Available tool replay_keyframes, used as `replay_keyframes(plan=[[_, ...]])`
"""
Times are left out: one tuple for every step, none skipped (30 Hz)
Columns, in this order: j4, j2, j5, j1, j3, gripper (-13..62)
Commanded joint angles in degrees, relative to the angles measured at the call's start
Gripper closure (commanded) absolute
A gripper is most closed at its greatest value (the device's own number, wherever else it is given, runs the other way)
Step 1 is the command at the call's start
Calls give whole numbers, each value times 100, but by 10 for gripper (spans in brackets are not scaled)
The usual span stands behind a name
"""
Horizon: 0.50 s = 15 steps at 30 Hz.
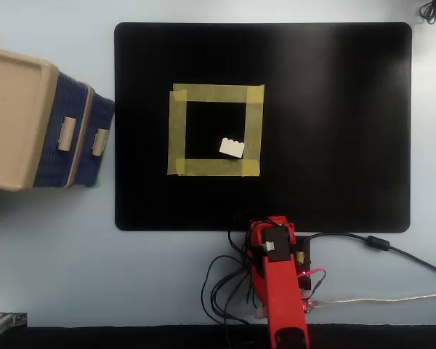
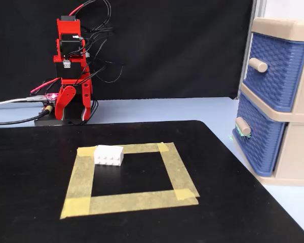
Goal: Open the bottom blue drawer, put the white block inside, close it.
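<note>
The white block lies inside a yellow tape square on the black mat, near one corner of the square. The bottom blue drawer sits pushed into the beige cabinet, with its beige tab handle facing the mat. The red arm is folded over its base, far from both. In the fixed view my gripper hangs down by the base, its two red fingers spread apart with nothing between them.
The upper blue drawer is pushed in too. The black mat covers most of the pale table. Cables trail from the arm's base. A black backdrop stands behind the arm in the fixed view.
</note>
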Motion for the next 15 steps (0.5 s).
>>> replay_keyframes(plan=[[642,237,-18,-88,88,149],[642,237,-18,-88,88,149],[642,237,-18,-88,88,149],[642,237,-18,-88,88,149],[642,237,-18,-88,88,149],[633,237,-26,-88,70,149],[633,237,-44,-97,62,150],[633,237,-62,-88,53,152],[642,237,-70,-70,-44,153],[642,237,-79,-70,-264,154],[642,237,-97,-62,-615,154],[642,237,-141,-97,-1063,155],[642,246,-220,-123,-1538,155],[624,211,-378,-264,-2153,156],[554,141,-571,-510,-2584,156]])
